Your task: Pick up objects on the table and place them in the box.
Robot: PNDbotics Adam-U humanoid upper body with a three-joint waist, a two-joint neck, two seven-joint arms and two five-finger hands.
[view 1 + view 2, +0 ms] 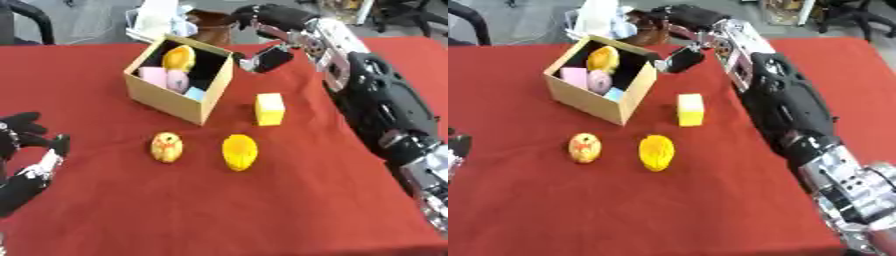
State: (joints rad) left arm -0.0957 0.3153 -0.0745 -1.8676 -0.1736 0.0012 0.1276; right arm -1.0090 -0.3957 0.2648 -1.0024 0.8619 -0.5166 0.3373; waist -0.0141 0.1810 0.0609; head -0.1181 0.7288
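- Red cloth is covering the whole bench (262,210) in the left eye view, with grey floor and chair legs showing past its far edge.
- An open tan cardboard box (175,102) is sitting on the far left part of the cloth, holding a yellow-orange rounded toy (179,57), two pink pieces (166,79) and a small light-blue piece (194,94).
- A yellow cube-shaped block (269,108) is lying just beside the box's right corner.
- A small orange-and-yellow round toy (166,147) and a yellow oval toy (239,152) are resting side by side nearer the robot, well apart from the box.
- The black left hand (26,137) is idling at the lower left, its fingers relaxed and spread, holding nothing.
- In the right eye view, the right hand (677,20) is hanging beyond the box's far right corner, its fingers curling downward around nothing.
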